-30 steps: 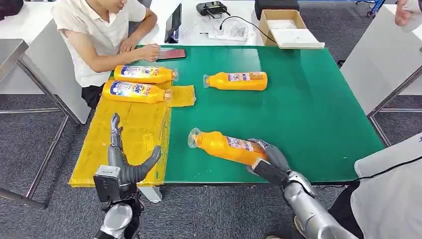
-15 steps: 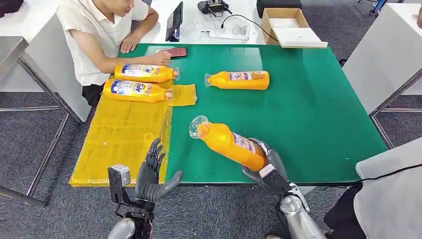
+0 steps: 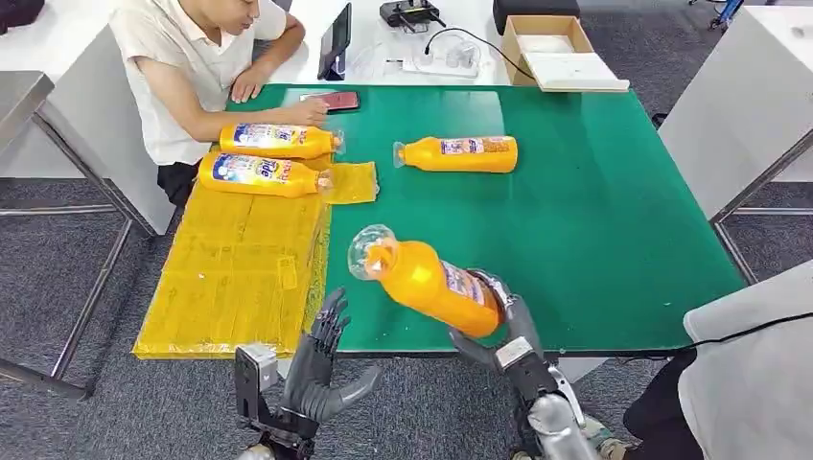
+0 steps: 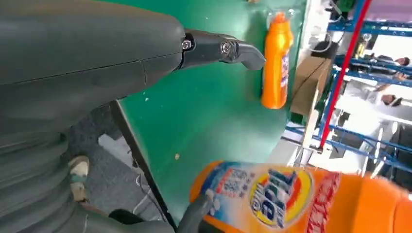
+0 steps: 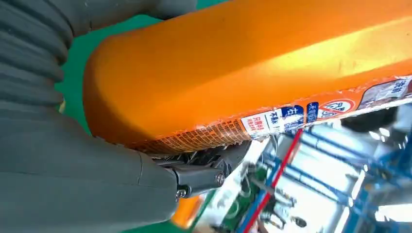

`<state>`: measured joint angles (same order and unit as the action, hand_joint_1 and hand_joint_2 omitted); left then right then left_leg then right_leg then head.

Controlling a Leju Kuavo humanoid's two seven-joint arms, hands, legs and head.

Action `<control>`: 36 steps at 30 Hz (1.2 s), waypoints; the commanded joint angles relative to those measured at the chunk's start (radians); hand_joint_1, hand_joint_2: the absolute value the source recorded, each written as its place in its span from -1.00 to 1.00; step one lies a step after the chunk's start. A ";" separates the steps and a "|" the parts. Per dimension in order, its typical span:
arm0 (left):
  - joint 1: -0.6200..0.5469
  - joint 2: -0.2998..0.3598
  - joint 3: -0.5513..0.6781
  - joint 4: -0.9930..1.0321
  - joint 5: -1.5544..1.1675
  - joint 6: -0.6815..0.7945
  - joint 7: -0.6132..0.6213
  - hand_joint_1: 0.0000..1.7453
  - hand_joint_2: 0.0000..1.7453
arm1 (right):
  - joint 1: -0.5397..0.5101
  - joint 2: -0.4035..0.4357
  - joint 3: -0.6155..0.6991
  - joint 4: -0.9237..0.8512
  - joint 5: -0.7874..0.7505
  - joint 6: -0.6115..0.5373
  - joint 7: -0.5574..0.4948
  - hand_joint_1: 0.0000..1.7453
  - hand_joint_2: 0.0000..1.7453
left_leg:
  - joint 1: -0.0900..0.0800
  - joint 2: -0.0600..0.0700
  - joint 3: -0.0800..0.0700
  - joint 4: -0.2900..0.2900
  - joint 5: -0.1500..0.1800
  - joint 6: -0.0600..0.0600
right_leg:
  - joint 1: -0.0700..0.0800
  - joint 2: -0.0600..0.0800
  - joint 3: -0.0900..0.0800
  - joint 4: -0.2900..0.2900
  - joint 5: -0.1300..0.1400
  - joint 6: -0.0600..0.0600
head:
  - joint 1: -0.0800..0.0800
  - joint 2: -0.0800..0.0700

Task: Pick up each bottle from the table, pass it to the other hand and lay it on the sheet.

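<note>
While the right hand (image 3: 503, 321) lifts its gripped bottle (image 3: 431, 284) higher, the spread, empty left hand (image 3: 321, 362) has moved closer.

Lab or workshop, green worktable (image 3: 594, 192), blue racking (image 4: 340, 73)

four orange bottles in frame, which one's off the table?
The bottle that the right hand grips, cap raised toward the open left hand. Two bottles lie on the yellow sheet; the fourth bottle lies on the green table.

Orange bottles (image 3: 433, 285) with blue-and-white labels; yellow sheet (image 3: 235, 273); green table (image 3: 594, 211); dark grey robot hand (image 3: 321, 369).
</note>
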<state>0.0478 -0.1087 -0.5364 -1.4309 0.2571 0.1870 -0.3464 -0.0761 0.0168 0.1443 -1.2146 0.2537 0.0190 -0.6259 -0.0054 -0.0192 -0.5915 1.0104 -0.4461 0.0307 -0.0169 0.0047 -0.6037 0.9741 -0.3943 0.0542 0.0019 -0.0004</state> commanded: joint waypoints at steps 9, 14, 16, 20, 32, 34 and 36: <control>-0.034 -0.015 0.012 -0.042 -0.017 0.076 -0.074 -1.00 1.00 | -0.075 0.059 0.300 0.065 -0.032 -0.043 0.113 1.00 1.00 | 0.001 0.004 0.003 0.000 -0.002 -0.002 | 0.001 0.002 0.002 0.000 -0.001 -0.002 | 0.000 0.000; -0.038 -0.002 0.001 -0.050 0.070 -0.013 -0.020 -1.00 1.00 | -0.089 0.067 0.332 0.099 -0.035 -0.041 0.110 1.00 1.00 | 0.001 0.002 0.002 0.000 -0.001 -0.002 | 0.001 0.001 0.001 0.000 0.000 -0.002 | 0.000 0.000; -0.038 -0.002 0.001 -0.050 0.070 -0.013 -0.020 -1.00 1.00 | -0.089 0.067 0.332 0.099 -0.035 -0.041 0.110 1.00 1.00 | 0.001 0.003 0.003 -0.001 -0.001 -0.002 | 0.001 0.002 0.002 -0.001 0.000 -0.002 | 0.000 0.000; -0.043 -0.001 -0.001 -0.043 0.113 -0.066 -0.001 -1.00 1.00 | -0.100 0.072 0.343 0.119 -0.049 -0.030 0.106 1.00 1.00 | 0.001 0.003 0.004 -0.001 -0.002 -0.003 | 0.001 0.001 0.003 0.000 -0.001 -0.003 | 0.000 0.000; -0.058 -0.001 -0.002 -0.032 0.170 -0.130 0.025 -1.00 1.00 | -0.127 0.088 0.357 0.182 -0.077 -0.016 0.108 1.00 1.00 | 0.001 0.001 0.002 -0.001 -0.001 -0.002 | 0.001 0.001 0.002 -0.001 0.000 -0.002 | 0.000 0.000; -0.060 -0.003 -0.001 -0.029 0.168 -0.131 0.022 0.80 1.00 | -0.131 0.090 0.360 0.196 -0.080 -0.014 0.110 1.00 1.00 | 0.001 0.002 0.004 -0.001 -0.001 -0.002 | 0.001 0.001 0.003 -0.001 -0.001 -0.002 | 0.000 0.000; -0.066 -0.010 0.007 -0.020 0.154 -0.116 0.011 1.00 1.00 | -0.133 0.090 0.368 0.210 -0.080 -0.009 0.110 1.00 1.00 | 0.001 0.002 0.004 -0.001 -0.001 -0.002 | 0.001 0.001 0.003 -0.001 -0.001 -0.003 | 0.000 0.000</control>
<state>0.0219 -0.1286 -0.5241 -1.4950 0.4215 0.0649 -0.3262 -0.1582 0.1011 0.4700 -1.1223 0.1789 -0.0011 -0.5184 -0.0052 -0.0198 -0.5917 1.0104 -0.4460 0.0306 -0.0169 0.0046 -0.6041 0.9742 -0.3944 0.0542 0.0019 0.0000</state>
